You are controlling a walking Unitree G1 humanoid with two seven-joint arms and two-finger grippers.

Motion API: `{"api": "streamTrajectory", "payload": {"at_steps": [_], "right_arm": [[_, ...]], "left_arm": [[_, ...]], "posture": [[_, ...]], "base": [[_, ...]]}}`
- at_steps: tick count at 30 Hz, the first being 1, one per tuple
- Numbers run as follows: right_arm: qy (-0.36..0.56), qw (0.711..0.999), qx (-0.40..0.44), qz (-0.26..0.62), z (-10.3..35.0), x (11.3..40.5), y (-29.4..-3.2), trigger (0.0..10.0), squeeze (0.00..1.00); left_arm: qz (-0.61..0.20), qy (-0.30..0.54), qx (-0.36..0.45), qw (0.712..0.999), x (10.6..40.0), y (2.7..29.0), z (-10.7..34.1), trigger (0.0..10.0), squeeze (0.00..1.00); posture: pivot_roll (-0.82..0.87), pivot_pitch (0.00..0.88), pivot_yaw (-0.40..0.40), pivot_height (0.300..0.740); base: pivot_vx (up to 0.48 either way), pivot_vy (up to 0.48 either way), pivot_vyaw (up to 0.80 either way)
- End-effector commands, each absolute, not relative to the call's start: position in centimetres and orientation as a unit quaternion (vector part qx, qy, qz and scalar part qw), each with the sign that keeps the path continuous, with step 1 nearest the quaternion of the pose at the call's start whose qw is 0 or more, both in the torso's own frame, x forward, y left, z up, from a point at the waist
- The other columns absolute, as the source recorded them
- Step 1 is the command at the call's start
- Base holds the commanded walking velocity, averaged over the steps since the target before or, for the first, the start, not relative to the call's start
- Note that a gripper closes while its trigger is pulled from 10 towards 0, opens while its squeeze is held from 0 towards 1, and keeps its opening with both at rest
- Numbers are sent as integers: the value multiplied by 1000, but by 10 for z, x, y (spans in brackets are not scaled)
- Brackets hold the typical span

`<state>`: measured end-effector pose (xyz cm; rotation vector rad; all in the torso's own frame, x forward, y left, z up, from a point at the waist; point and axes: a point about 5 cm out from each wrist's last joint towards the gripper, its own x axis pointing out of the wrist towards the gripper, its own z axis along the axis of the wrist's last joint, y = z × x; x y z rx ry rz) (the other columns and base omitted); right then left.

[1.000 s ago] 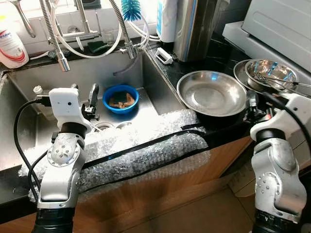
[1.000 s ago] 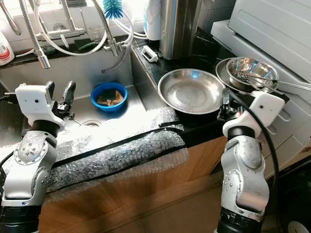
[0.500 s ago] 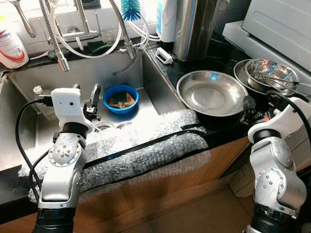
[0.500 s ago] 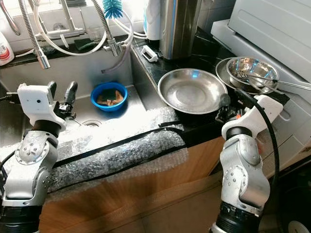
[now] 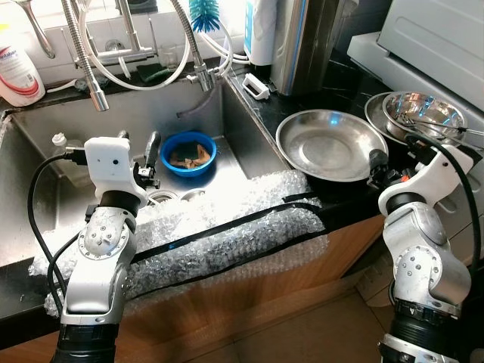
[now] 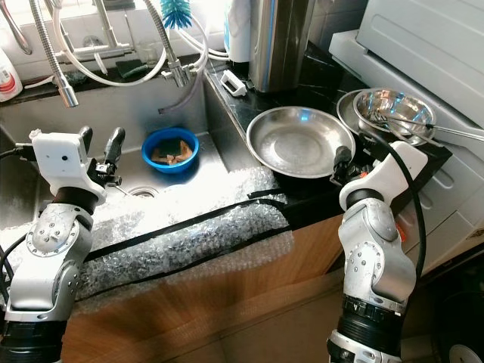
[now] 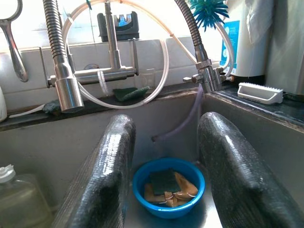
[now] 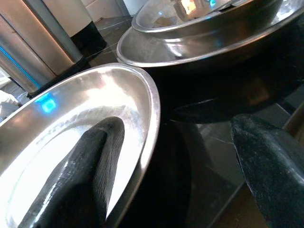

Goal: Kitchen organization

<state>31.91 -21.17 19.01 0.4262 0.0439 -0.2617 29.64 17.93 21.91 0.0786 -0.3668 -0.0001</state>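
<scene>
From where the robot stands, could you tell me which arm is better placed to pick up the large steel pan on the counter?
The right. The right gripper is open at the steel pan's near rim, one finger over its edge. The left gripper hangs over the sink, facing the blue bowl.

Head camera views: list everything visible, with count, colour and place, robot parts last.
Sink: one, steel, front left.
Bowl: one, blue, in the sink, holding sponges.
Faucets: two, chrome, behind the sink.
Brush: one, teal, above the sink.
Bottle: one, white, back left ledge.
Bubble wrap: one sheet, clear, over the counter edge.
Pan: one, steel, on the black counter.
Stacked bowls: steel, far right.
Left end effector: open, over the sink.
Right end effector: open, straddling the pan's rim.
</scene>
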Motion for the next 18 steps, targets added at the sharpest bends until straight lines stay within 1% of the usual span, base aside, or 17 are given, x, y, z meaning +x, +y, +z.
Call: {"api": "streamTrajectory", "payload": {"at_steps": [1, 9, 18], "right_arm": [[28, 968, 210, -133, 191, 321, -213, 10000, 0], [18, 968, 212, -131, 196, 325, -215, 10000, 0], [18, 972, 211, -107, 201, 331, -209, 10000, 0]], "left_arm": [[1, -198, 54, 979, 294, 180, 226, 10000, 0], [3, -201, 51, 978, 295, 180, 227, 10000, 0], [2, -201, 47, 979, 294, 177, 226, 10000, 0]], "posture": [[-1, 104, -8, 740], [-2, 91, -8, 740], [-2, 98, -11, 740]], "base": [[0, 0, 0], [0, 0, 0], [0, 0, 0]]}}
